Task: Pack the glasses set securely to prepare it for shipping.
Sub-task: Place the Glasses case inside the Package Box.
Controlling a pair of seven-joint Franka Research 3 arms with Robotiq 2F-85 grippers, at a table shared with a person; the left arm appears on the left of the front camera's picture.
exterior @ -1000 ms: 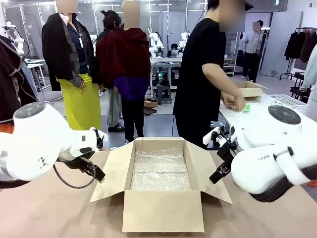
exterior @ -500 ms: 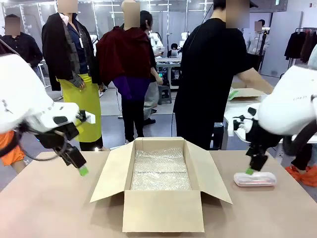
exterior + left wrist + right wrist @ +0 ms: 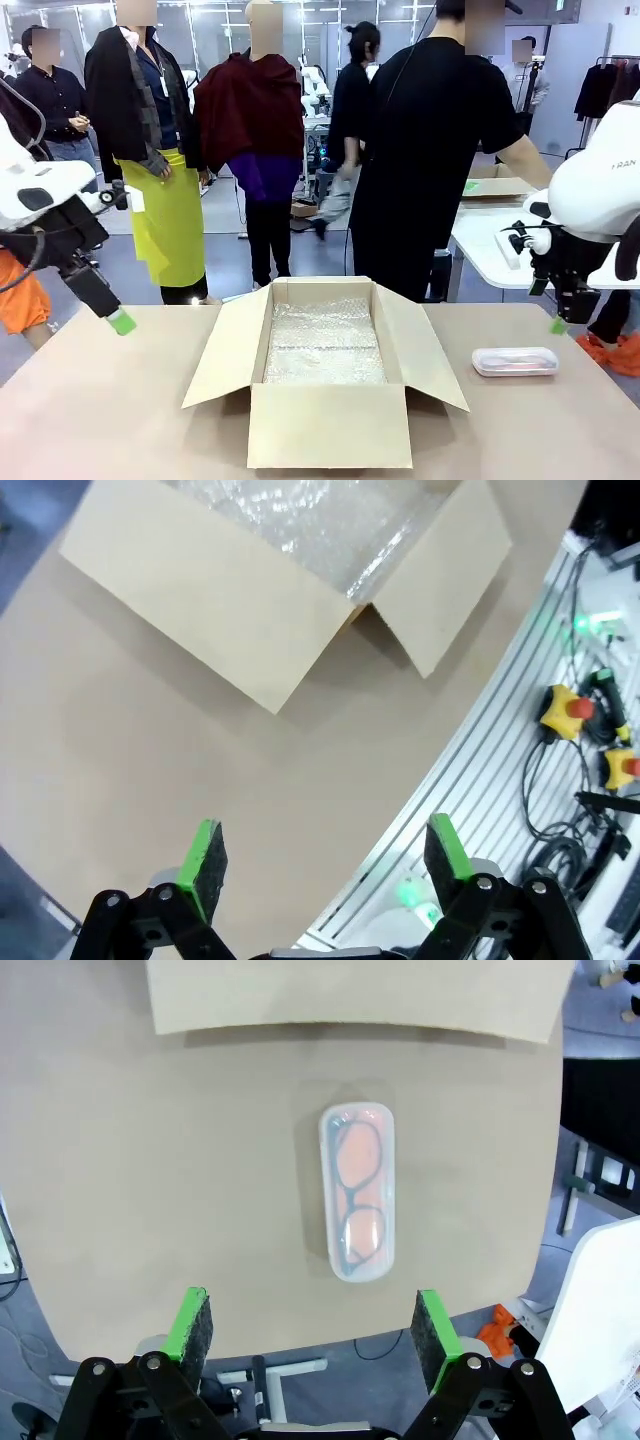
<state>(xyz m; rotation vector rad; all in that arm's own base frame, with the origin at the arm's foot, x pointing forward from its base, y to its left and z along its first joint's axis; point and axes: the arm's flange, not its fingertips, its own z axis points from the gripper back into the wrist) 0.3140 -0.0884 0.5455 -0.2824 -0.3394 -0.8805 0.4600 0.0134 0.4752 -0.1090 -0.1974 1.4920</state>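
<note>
Raised off the glasses case (image 3: 357, 1192), frames seemingly blue-grey, flat on the table (image 3: 150, 1160): right claw (image 3: 312, 1302), spread wide, empty; left claw (image 3: 322, 830) likewise.

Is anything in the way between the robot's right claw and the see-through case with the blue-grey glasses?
Nothing visible is. The right gripper hangs open over the clear plastic case with blue-grey-framed glasses, with bare table around it. Toward the open cardboard box, its side flap slopes down between.

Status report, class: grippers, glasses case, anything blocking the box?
Left gripper open, empty, over the table. Right gripper open, above blue-grey-framed glasses case beside the open cardboard box. Nothing blocking the box.
</note>
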